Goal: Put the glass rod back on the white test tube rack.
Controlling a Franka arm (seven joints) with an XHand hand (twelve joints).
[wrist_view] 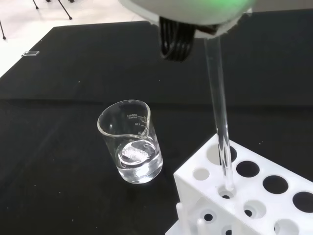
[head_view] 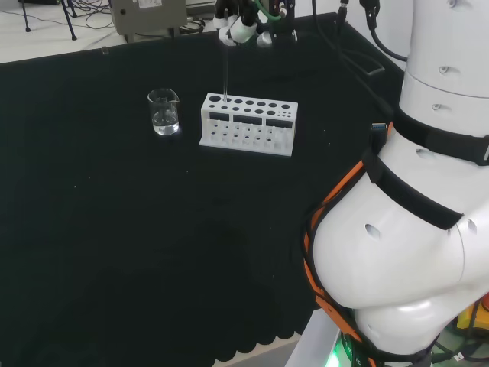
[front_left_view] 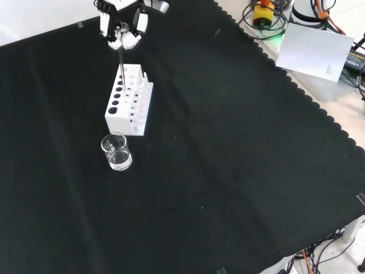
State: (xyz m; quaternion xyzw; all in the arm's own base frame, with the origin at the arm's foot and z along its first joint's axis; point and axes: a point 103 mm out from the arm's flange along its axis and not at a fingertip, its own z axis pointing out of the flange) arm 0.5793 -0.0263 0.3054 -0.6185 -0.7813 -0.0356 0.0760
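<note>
The white test tube rack [head_view: 247, 122] [front_left_view: 130, 101] [wrist_view: 244, 196] stands on the black cloth. A clear glass rod [head_view: 225, 70] [front_left_view: 122, 68] [wrist_view: 219, 117] hangs upright from the hand [head_view: 243, 27] [front_left_view: 123, 31], whose fingers pinch its top end. In the wrist view the rod's lower end sits inside a hole near the rack's corner closest to the beaker. The hand is well above the rack.
A glass beaker [head_view: 164, 112] [front_left_view: 117, 152] [wrist_view: 133, 147] with a little clear liquid stands beside the rack's end. A grey box [head_view: 149, 15] sits beyond the cloth's far edge in the head view. The arm's white links [head_view: 412, 199] fill the head view's right.
</note>
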